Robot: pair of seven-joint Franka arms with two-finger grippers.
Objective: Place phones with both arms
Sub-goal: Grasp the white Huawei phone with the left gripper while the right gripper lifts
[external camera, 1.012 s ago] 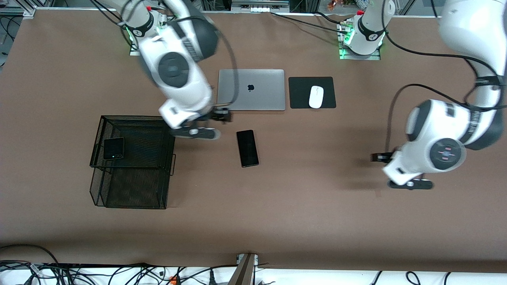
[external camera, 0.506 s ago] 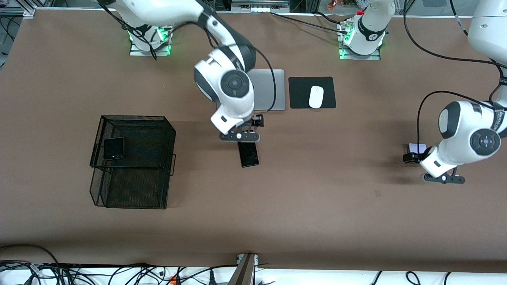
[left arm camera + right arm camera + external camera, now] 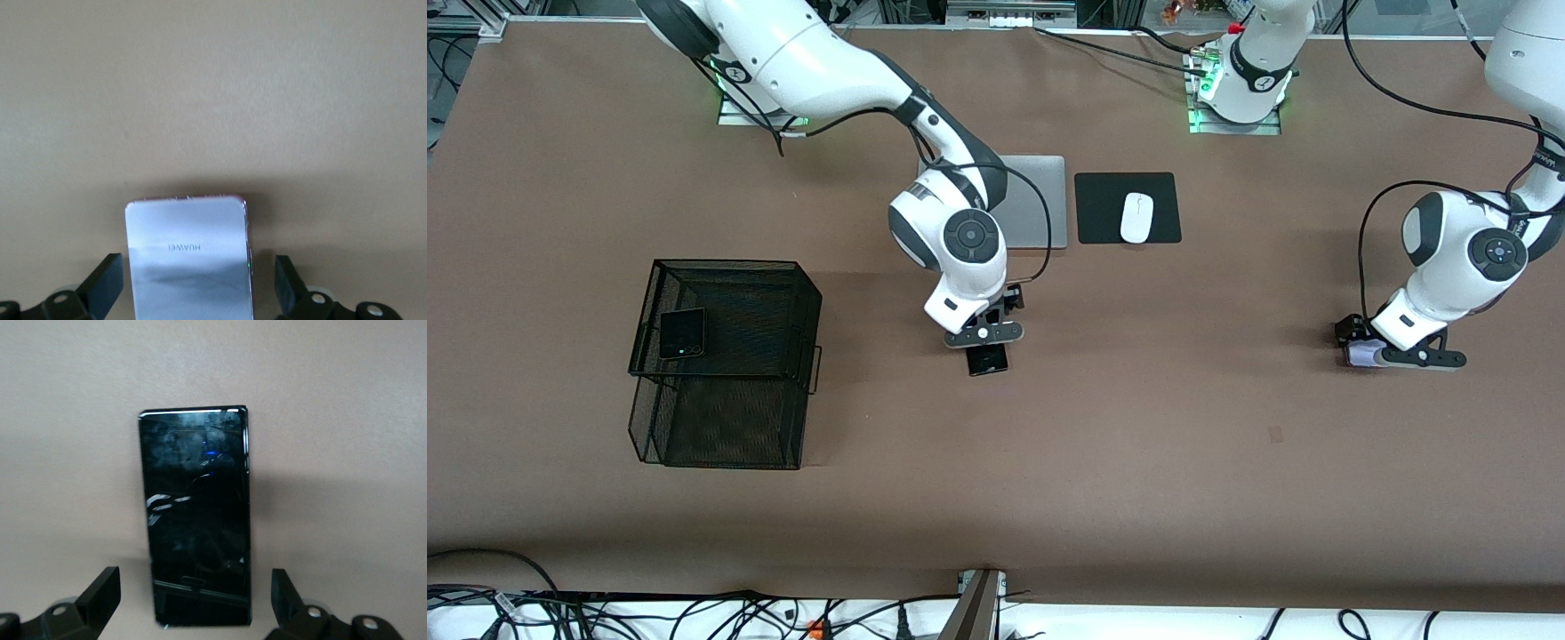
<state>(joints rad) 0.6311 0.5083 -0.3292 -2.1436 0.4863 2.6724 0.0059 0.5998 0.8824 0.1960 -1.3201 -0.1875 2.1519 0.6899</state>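
At the right arm's end of the bench (image 3: 1138,462), the wire basket (image 3: 725,360) already carried the small black phone (image 3: 682,333) on its upper tier, so one of three looked done. Next along, the right claw (image 3: 983,336) hung low over the long black phone (image 3: 988,358), which lay flat on the bench nearer the front camera than the grey laptop (image 3: 1040,203). In the right wrist view the phone (image 3: 195,513) ran lengthwise between the two spread fingers (image 3: 100,595), neither one touching it. The risk here was plain: a thin, glossy slab flat on the bench gives the fingers very little edge, and a descent that stopped short would have pinched only air, while one that went too deep would have jammed the tips into the bench. Any skew in the closing and the phone might have pivoted or skidded out.

The white mouse (image 3: 1136,217) on its black pad (image 3: 1103,209) sat well clear of both arms.

At the left arm's end, the left claw (image 3: 1383,357) was down over the pale lilac phone (image 3: 1358,356), jaws equally spread, the phone (image 3: 190,257) centred between its fingers (image 3: 103,290) and untouched. Same hazard: a mirror-slick casing, thin edges, and a slip likely if the squeeze landed unevenly. With both arms descending together, a crossing toward the basket could also have crowded them.
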